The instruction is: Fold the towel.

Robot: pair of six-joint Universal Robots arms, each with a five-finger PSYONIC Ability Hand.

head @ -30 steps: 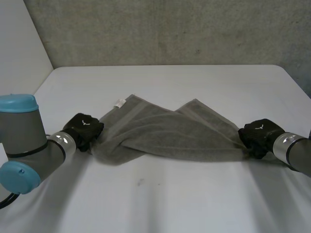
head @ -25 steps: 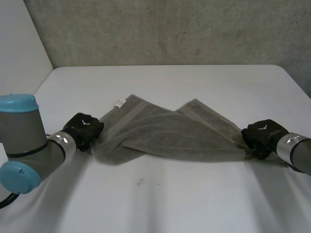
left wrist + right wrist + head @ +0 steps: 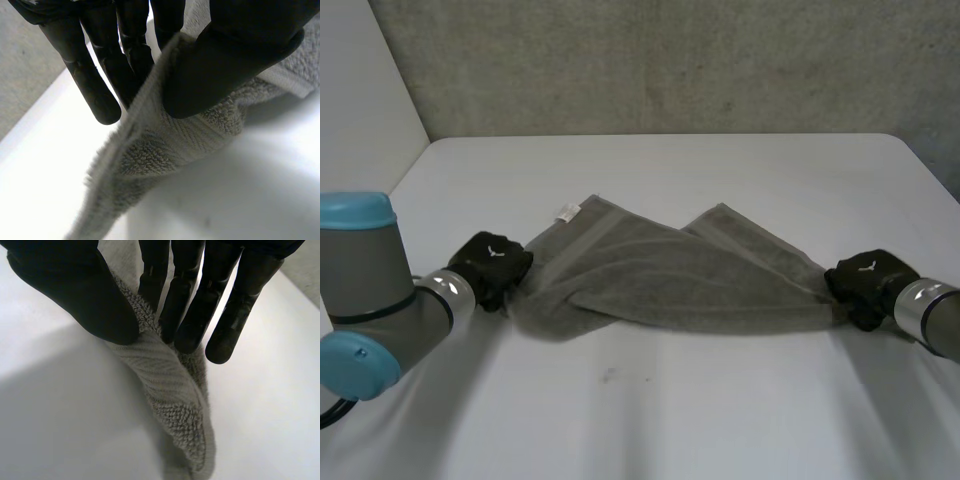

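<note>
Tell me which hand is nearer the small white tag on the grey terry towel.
Left. The left hand pinches the grey towel at its end near the white tag; the right hand pinches the opposite end.

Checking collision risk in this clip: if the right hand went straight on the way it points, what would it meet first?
The towel itself: the right hand pinches its end and points along it toward the left hand. Whether it would graze the table first is unclear.

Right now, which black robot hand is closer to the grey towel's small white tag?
The left hand: the white tag lies near it; the right hand pinches the towel's opposite end.
</note>
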